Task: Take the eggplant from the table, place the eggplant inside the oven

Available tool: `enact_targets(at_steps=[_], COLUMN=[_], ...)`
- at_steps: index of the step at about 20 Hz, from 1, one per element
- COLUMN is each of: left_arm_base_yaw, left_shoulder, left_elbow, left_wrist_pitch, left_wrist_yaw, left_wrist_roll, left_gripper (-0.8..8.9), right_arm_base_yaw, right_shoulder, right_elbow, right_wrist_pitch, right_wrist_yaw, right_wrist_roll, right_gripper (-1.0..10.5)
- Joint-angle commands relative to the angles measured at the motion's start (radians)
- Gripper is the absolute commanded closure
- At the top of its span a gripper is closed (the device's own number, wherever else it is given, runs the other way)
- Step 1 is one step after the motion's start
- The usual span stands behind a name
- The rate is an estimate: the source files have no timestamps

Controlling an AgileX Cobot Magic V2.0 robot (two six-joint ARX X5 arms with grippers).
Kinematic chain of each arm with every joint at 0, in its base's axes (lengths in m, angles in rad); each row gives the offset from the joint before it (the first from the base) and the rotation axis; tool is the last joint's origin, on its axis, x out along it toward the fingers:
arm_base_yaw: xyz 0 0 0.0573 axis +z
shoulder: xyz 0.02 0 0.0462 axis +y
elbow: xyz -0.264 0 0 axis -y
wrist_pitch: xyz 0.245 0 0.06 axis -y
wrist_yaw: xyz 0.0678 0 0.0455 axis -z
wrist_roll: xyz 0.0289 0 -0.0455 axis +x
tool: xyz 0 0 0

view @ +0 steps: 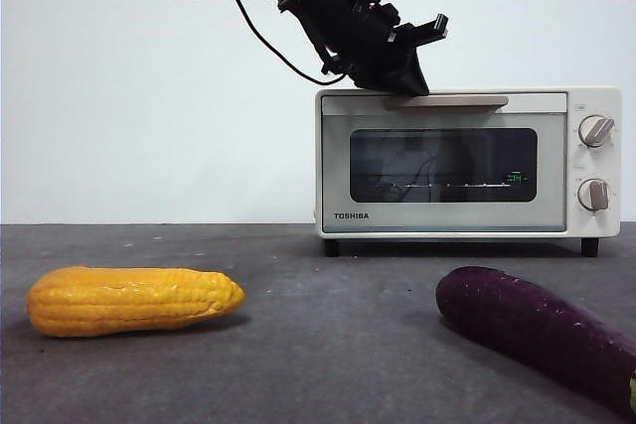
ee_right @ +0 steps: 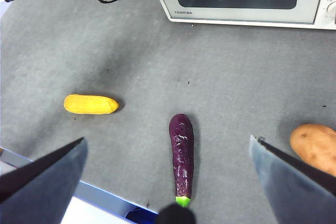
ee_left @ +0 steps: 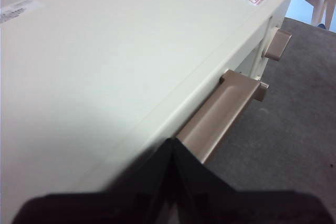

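Observation:
The dark purple eggplant (view: 537, 330) lies on the grey table (view: 328, 345) at the front right, its green stem end toward the table's near edge (ee_right: 181, 156). The cream Toshiba oven (view: 467, 161) stands behind it with its glass door closed. My left gripper (view: 402, 81) is shut, empty, its tip (ee_left: 172, 144) at the oven's top front edge by the left end of the tan handle (ee_left: 220, 114). High above the table, my right gripper (ee_right: 168, 139) hangs open over the eggplant, holding nothing.
A yellow-orange corn cob (view: 134, 300) lies at the front left, well apart from the eggplant (ee_right: 90, 104). A brown potato (ee_right: 315, 148) sits beside the eggplant on its other side. The table's near edge (ee_right: 105, 192) runs close behind the eggplant's stem.

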Motion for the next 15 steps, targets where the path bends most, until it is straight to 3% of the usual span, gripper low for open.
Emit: enact_targets(at_steps=[1, 15], left_arm_base_yaw=[-0.01, -0.137], left_shoulder=[0.046, 0.079], left_elbow=[-0.005, -0.005], left_wrist_pitch=[-0.043, -0.119], left_wrist_yaw=[0.004, 0.004], left_wrist_roll=[0.014, 0.021], left_gripper=[8.2, 8.2], right_arm_base_yaw=[0.002, 0.002], right_shoulder=[0.003, 0.037], right_elbow=[-0.001, -0.001], right_wrist_pitch=[0.008, 0.005], right_wrist_yaw=[0.0, 0.0], right_wrist_roll=[-0.008, -0.031], right_gripper=[4.1, 4.1])
